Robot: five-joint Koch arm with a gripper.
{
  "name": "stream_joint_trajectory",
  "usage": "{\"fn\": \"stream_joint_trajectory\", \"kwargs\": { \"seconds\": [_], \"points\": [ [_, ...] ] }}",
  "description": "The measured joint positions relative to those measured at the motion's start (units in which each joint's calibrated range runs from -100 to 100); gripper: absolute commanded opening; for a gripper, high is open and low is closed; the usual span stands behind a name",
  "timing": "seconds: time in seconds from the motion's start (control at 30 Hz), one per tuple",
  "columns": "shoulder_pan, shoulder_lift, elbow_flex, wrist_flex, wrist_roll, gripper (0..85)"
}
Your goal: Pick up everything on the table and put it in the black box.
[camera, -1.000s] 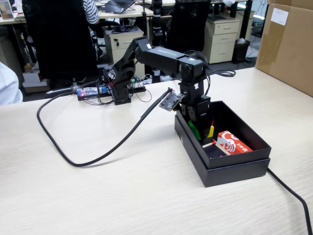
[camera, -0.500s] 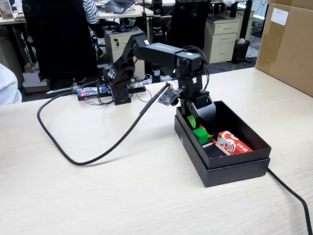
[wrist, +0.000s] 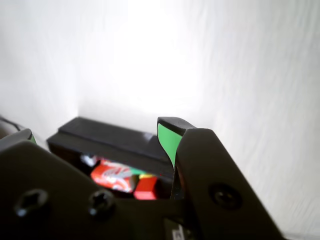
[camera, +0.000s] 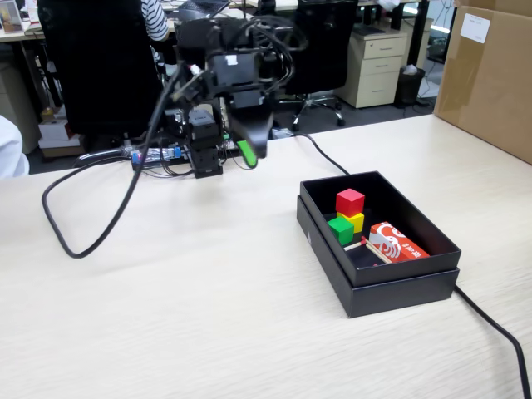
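Observation:
The black box [camera: 391,291] stands on the right half of the table [camera: 208,316] in the fixed view. In it, the red cube [camera: 350,201] rests on the yellow cube [camera: 357,221], and the green cube [camera: 340,229] lies beside them at the left. My gripper [camera: 252,150] hangs raised near the arm's base, well left of and behind the box, open and empty. The wrist view shows its jaws wide apart [wrist: 97,135], with the black box [wrist: 115,142] and the red cube [wrist: 146,189] beyond them.
A red-and-white packet [camera: 397,241] and a thin stick [camera: 371,248] also lie in the box. A big cardboard box [camera: 490,75] stands at the back right. A black cable [camera: 75,241] loops over the left of the table; another cable [camera: 499,332] runs off front right.
My gripper let go of the green cube in the box, rose out of it and swung back left toward the arm's base. The red cube now shows on top of the yellow one.

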Motion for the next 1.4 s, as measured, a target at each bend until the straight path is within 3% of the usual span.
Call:
{"fn": "stream_joint_trajectory", "kwargs": {
  "seconds": [0.17,0.4,0.8,1.23,1.4],
  "points": [
    [-2.9,-22.0,-26.1,9.9,-1.4,48.9],
    [-3.6,-41.6,-45.0,17.0,-3.7,50.7],
    [-1.9,-44.0,-60.0,28.5,-4.1,52.0],
    [-1.8,-45.0,-79.4,49.2,-5.8,51.9],
    [-2.0,-45.3,-88.0,62.5,-7.0,50.0]
  ]
}}
